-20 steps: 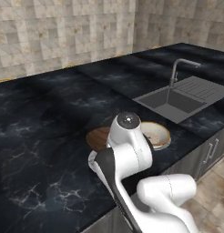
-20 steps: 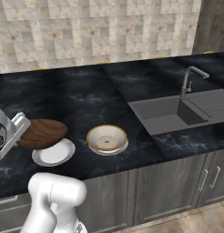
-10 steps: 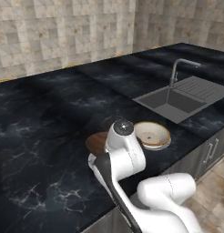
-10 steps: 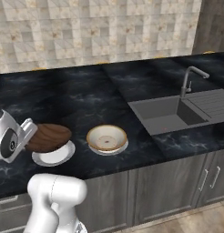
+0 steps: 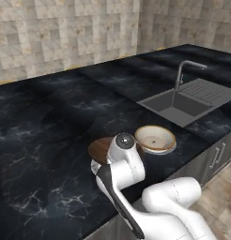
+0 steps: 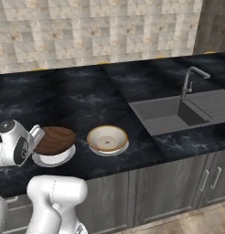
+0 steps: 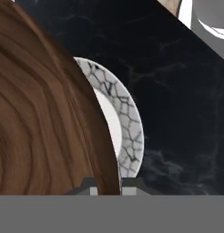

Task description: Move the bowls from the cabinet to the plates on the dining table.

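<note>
Over the last second the gripper (image 6: 37, 135) has come down at the left edge of the right base view, and the dark wooden bowl (image 6: 54, 140) has come down with it, levelling out (it hung higher and more tilted a second ago). It now sits low over the speckled plate (image 6: 52, 159), whose white centre and grey rim peek out beneath; whether they touch I cannot tell. The jaws are pinching the bowl's rim, seen in the hand view at bottom centre. The cream bowl (image 6: 107, 138) already rests on its own plate just right of it, on the black dining table (image 6: 87, 100). By my reading, only the last levelling and lowering, then the release, remain.
</note>
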You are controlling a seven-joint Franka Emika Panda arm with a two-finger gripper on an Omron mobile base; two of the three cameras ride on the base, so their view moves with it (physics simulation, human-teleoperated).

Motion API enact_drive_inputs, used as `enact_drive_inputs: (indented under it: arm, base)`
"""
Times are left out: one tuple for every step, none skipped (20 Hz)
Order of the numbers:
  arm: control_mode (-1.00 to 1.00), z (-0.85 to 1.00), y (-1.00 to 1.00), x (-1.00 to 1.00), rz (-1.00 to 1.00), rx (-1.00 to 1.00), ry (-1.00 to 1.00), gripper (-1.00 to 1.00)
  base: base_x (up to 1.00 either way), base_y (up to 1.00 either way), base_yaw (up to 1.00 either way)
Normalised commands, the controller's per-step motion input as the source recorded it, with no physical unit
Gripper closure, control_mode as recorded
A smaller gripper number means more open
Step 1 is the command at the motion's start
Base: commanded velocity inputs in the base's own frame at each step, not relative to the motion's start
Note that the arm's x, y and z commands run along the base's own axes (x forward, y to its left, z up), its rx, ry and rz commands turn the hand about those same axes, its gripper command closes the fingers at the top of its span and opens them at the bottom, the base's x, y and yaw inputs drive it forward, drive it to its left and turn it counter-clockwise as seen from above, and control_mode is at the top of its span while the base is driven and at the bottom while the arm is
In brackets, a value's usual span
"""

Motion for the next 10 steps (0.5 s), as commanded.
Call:
enact_drive_inputs:
  arm:
    - [-1.00,-0.26,0.07,0.51,-0.02,0.00,0.06,1.00]
    - [-1.00,-0.27,0.09,0.49,-0.02,0.00,0.07,1.00]
    - [-1.00,-0.27,0.10,0.46,-0.02,0.00,0.07,1.00]
    - [-1.00,-0.26,0.10,0.42,-0.02,0.00,0.08,1.00]
    - [-1.00,-0.29,0.10,0.35,-0.02,0.00,0.08,1.00]
    - [-1.00,-0.31,0.11,0.31,-0.01,0.00,0.08,1.00]
    - [-1.00,-0.32,0.12,0.33,-0.01,0.00,0.07,1.00]
    - [-1.00,-0.31,0.11,0.33,-0.01,0.00,0.07,1.00]
    - [-1.00,-0.31,0.12,0.35,-0.02,0.00,0.06,1.00]
    - [-1.00,-0.25,0.09,0.35,-0.02,0.00,0.07,1.00]
  base:
    - [0.00,0.00,0.00]
    - [0.00,0.00,0.00]
    - [0.00,0.00,0.00]
    - [0.00,0.00,0.00]
    - [0.00,0.00,0.00]
    - [0.00,0.00,0.00]
    - [0.00,0.00,0.00]
    - [0.00,0.00,0.00]
    - [0.00,0.00,0.00]
    - [0.00,0.00,0.00]
